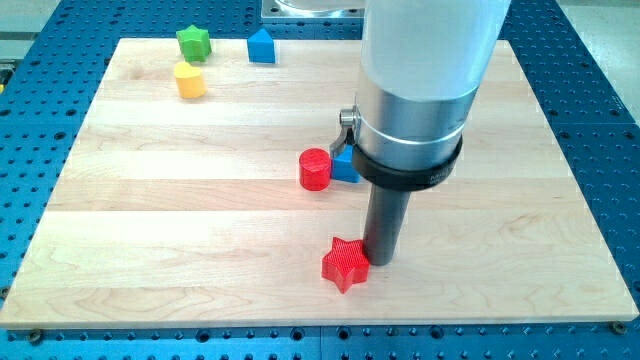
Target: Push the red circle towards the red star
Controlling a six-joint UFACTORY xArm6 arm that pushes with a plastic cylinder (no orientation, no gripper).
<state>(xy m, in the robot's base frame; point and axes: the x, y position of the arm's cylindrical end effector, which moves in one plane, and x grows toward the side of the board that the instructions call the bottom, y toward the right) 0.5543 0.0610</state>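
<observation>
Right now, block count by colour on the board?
Red: 2, the red circle and the red star
Blue: 2, the blue house-shaped block and a blue block, partly hidden behind the arm
Green: 1, the green star
Yellow: 1, the yellow block
Total: 6
My tip sits just right of the red star.

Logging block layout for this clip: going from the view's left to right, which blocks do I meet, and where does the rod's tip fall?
Yellow block → green star → blue house-shaped block → red circle → red star → my tip, beside the red star's right edge. A second blue block, half hidden behind the arm, is left out.
</observation>
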